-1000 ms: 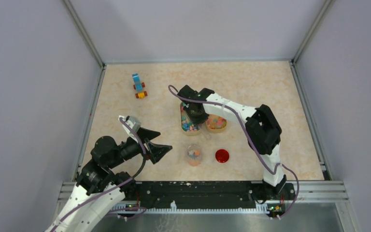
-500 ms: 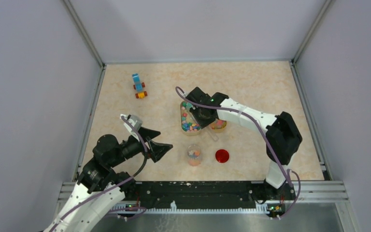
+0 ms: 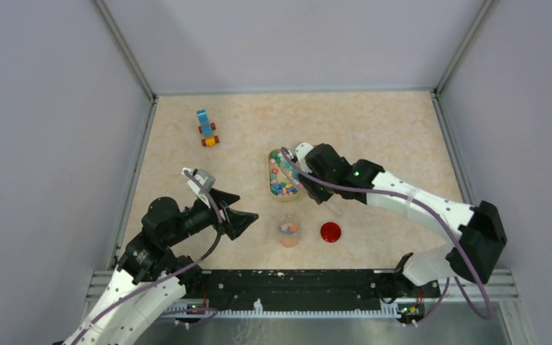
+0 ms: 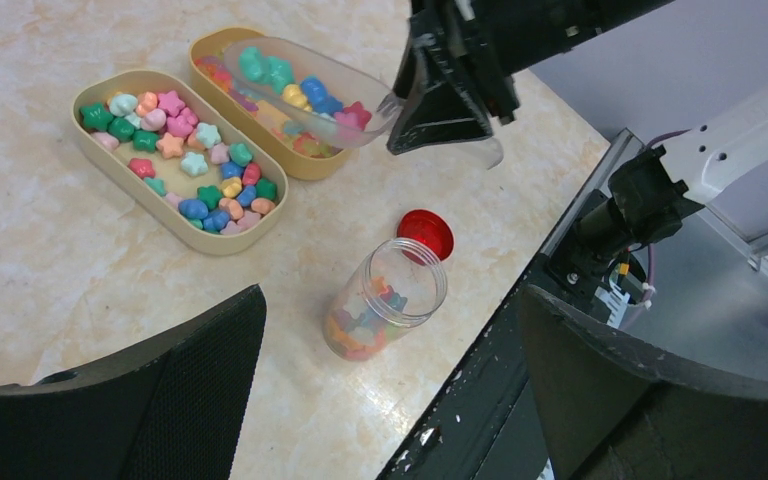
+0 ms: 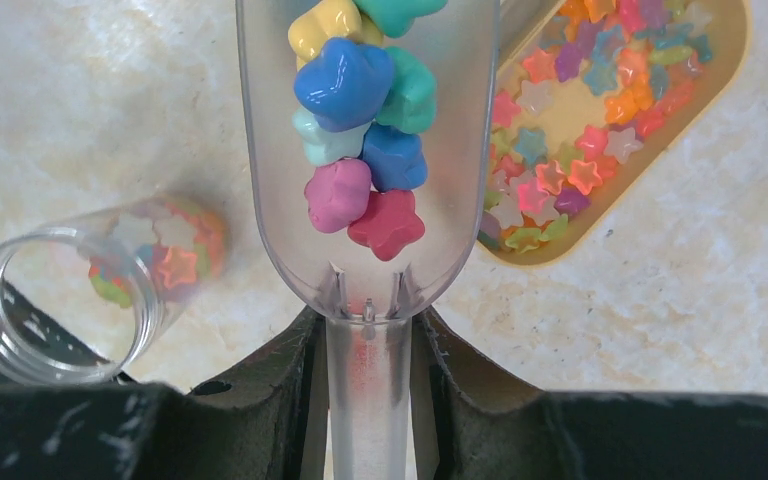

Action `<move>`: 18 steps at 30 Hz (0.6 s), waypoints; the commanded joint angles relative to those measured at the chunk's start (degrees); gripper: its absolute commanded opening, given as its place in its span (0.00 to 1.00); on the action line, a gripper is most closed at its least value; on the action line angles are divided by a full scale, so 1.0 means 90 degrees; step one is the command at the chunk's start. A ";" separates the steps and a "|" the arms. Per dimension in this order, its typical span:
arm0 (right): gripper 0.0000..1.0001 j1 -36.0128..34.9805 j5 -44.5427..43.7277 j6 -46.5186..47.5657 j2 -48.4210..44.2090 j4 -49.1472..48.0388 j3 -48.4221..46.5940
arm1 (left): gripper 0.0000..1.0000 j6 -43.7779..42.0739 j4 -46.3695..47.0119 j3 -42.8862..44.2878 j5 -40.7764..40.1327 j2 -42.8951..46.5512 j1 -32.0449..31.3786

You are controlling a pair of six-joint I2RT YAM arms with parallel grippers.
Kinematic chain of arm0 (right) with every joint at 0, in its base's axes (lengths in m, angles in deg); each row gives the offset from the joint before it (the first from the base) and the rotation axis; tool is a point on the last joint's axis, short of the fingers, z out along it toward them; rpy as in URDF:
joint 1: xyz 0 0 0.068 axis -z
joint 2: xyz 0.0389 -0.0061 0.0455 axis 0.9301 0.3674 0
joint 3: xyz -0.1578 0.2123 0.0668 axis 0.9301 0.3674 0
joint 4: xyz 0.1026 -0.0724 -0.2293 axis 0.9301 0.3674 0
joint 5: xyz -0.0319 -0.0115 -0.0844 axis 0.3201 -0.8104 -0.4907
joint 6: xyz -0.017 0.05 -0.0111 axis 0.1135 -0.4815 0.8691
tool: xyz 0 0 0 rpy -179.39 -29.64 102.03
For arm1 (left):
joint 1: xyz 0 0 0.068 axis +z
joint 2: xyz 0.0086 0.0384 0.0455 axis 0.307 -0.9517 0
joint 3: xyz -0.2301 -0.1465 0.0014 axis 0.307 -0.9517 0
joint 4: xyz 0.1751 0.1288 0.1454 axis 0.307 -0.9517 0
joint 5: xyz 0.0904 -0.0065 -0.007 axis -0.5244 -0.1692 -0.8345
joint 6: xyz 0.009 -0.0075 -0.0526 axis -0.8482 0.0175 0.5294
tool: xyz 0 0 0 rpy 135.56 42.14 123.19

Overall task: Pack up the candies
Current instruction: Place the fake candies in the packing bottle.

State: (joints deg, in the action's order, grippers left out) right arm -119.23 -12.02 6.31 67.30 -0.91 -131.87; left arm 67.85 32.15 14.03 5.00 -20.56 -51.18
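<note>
Right wrist view shows the right pincer [image 5: 365, 345] pinching the handle of a clear scoop [image 5: 270, 210], whose bowl carries a small heap of candies [image 5: 360, 170]: blue, teal, yellow, pink and one red star. The loaded scoop hangs above a tan tray [image 5: 572, 128] near the counter's middle, with the open jar [image 5: 70, 300] closer to its near edge. A second tray [image 4: 160, 212], just beside the first, is thick with candies too.

The jar holds only a shallow layer at its bottom, so I judge packing as begun but far from finished. This scoopful has yet to be tipped in, both trays hold plenty more, and the red lid [image 4: 426, 232] lies on the counter just beside the jar, not yet put on.

The left pincer [image 3: 246, 208] is spread wide and holds nothing, hovering near the jar on its left-edge side and apart from it. A toy vehicle [image 3: 205, 128] sits towards the far left corner, well apart from the work
</note>
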 commanded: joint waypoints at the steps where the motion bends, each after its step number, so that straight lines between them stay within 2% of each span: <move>1: 0.00 -0.0141 0.0400 0.0807 -0.0878 -0.0530 0.0367 | 0.99 -0.0060 0.0251 0.0000 -0.0072 -0.0145 0.0028; 10: 0.00 -0.0747 0.1090 0.1845 -0.1801 -0.0001 0.0549 | 0.99 0.0065 0.0398 0.0302 0.0211 -0.0645 0.0030; 18: 0.00 -0.1174 0.1207 0.2343 -0.2009 0.0577 0.0383 | 0.99 0.0084 0.0273 0.0897 0.0316 -0.1198 0.0034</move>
State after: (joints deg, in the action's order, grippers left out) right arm -127.64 -2.60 23.69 51.09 2.63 -126.74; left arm 68.14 32.43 18.19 6.46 -29.87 -51.18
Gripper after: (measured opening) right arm 0.286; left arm 0.987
